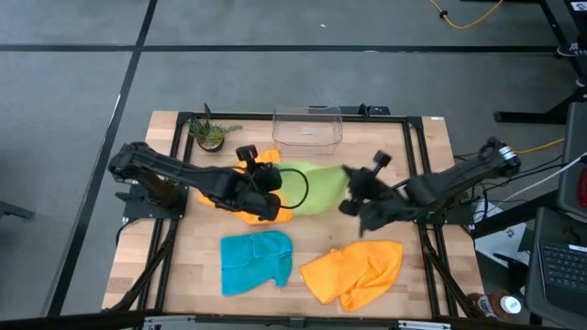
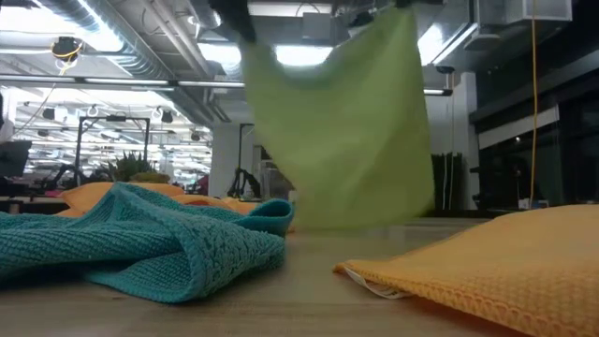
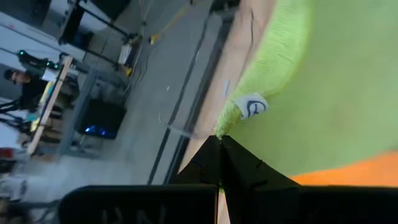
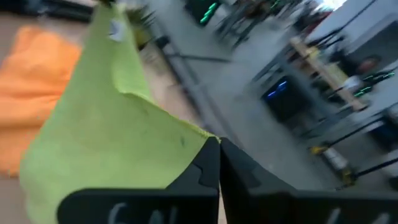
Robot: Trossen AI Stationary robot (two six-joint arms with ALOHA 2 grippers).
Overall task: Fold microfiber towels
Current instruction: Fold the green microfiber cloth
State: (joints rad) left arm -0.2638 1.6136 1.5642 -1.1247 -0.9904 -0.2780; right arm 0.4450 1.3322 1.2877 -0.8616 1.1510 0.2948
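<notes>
My left claw (image 3: 219,144) is pinched tight on one top corner of the lime green towel (image 1: 310,188). Just beside that corner a small white tag (image 3: 251,106) is sewn to the hem; it carries a dark printed mark, but I cannot read it. The same tag shows far off in my right wrist view, too small to make out. No other writing is legible on any cloth.

My right claw (image 4: 218,144) is clamped on the opposite top corner, so the lime green towel hangs stretched between my two claws, lifted clear of the surface (image 1: 303,302) above its middle. From the low view it drapes down like a sheet, its lower edge close to the wood.

Going left to right across the surface: a small potted plant (image 1: 209,134) stands at the far left corner, and a clear plastic bin (image 1: 307,128) sits at the far edge near the middle. One orange towel (image 1: 266,158) lies under my left arm, partly hidden behind the raised green one. The teal blue towel (image 1: 256,260) lies crumpled at the near edge, left of centre. The second orange towel (image 1: 355,271) lies rumpled to its right, near my right claw's side, apart from the teal one.
</notes>
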